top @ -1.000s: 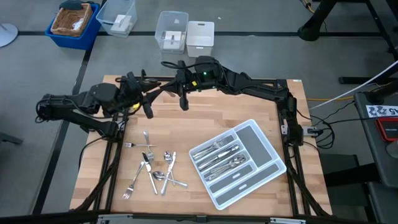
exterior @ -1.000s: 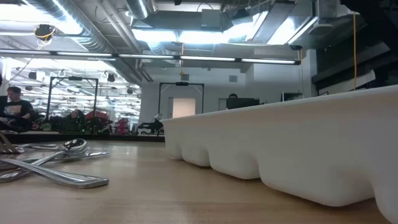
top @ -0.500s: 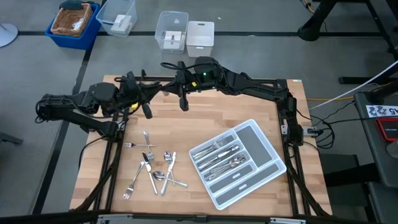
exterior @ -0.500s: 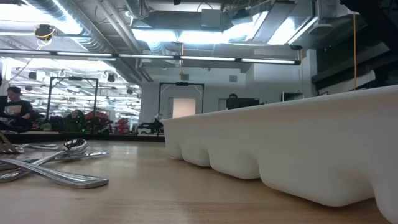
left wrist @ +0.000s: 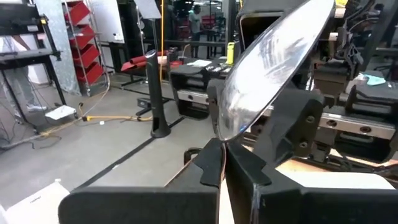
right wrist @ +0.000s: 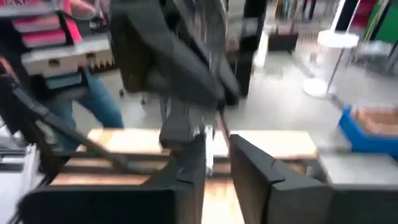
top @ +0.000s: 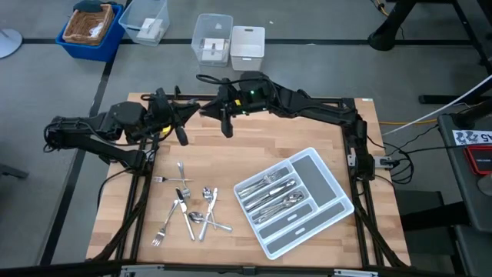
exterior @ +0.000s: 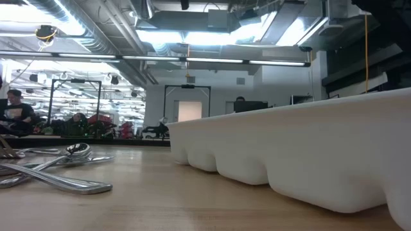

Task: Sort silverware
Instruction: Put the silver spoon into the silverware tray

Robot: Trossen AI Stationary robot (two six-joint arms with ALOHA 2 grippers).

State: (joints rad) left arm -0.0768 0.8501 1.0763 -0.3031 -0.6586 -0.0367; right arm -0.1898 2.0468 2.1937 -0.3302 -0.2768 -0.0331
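Observation:
Above the table's far left part my two grippers meet tip to tip. My left gripper [top: 184, 117] [left wrist: 224, 158] is shut on a shiny spoon whose bowl [left wrist: 267, 68] stands up past its fingers. My right gripper [top: 214, 108] [right wrist: 217, 158] faces it, open, and a slim metal strip [right wrist: 212, 146] shows in the gap between its fingers. More silverware [top: 188, 211] [exterior: 58, 173] lies loose on the wood near the front left. The light grey tray [top: 327, 201] [exterior: 308, 160] rests flat at the right and has several pieces in its compartments. My left gripper pinches the spoon between its two fingers just below the bowl, at the neck [left wrist: 225, 144]. The spoon sticks out beyond the fingertips, bowl outward, lifted clear of the table. My right gripper stands around the spoon's slim end; I cannot tell whether a finger touches it.
Two clear plastic boxes [top: 213, 38] and a blue bin [top: 91, 29] stand on the floor beyond the table's far edge. Bare wood [top: 254, 150] lies between the grippers and the tray. Both arms crowd the table's far edge.

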